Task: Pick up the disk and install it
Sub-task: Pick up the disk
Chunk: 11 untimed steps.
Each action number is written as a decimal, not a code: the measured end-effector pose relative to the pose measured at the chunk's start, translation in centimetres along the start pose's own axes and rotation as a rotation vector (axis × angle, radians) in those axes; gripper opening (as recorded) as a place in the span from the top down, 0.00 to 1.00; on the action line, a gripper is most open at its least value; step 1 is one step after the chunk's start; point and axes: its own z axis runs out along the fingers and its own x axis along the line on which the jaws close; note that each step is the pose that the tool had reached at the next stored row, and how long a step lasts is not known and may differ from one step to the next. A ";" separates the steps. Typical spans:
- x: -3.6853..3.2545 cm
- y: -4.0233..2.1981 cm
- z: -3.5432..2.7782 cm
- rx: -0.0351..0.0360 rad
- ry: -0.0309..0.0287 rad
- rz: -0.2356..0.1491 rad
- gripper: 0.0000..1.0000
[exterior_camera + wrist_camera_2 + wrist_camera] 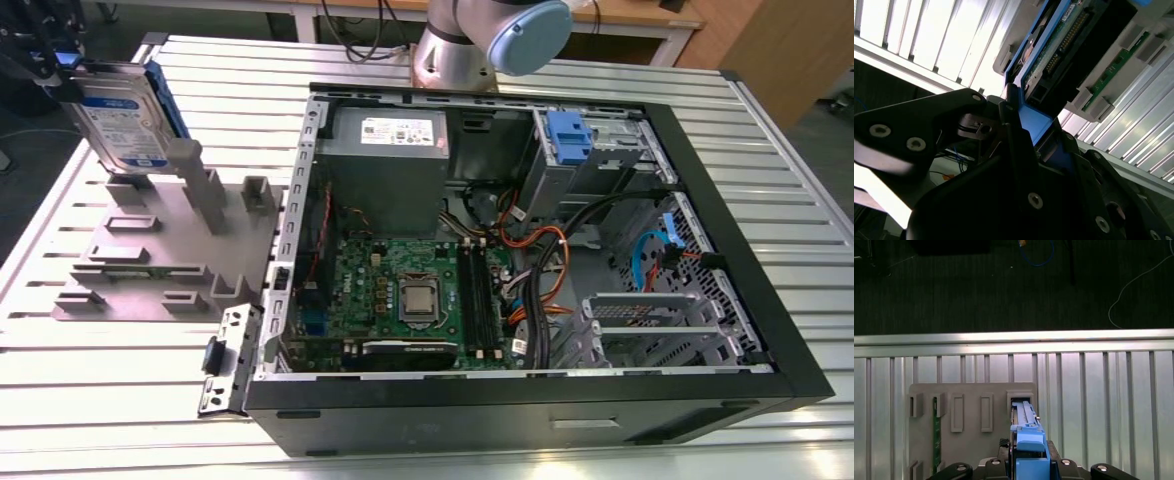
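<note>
- Slatted aluminium counter point(781, 160) carries everything; in the first wrist view its rail edge point(1014, 342) ends against dark carpeted floor point(979, 290).
- Grey slotted fixture point(160, 265) lies flat at the exterior view's left, close beside the open computer case point(727, 150).
- Disk point(123, 115) stands upright on end over the fixture's far corner, near the counter's corner. Its lower end is at a slot point(1021, 402); cannot tell whether it has cleared the slot.
- Gripper point(54, 65) holds the disk from above. In the second wrist view the black jaws are clamped on the blue carrier handle point(1034, 125), one on each side.
- Green circuit strip point(936, 432) stands in another fixture slot, apart from the disk.
- Case lies on its side with the panel off. Power supply point(387, 135) sits at the far wall, and a blue bracket point(567, 135) in the drive bay beside it.
- Bare slats run at the exterior view's right of the case.
- Arm point(494, 40) stands behind the case's far edge.
</note>
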 end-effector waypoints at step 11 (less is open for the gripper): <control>0.00 0.00 -0.20 -0.0004 -0.0033 0.000 0.64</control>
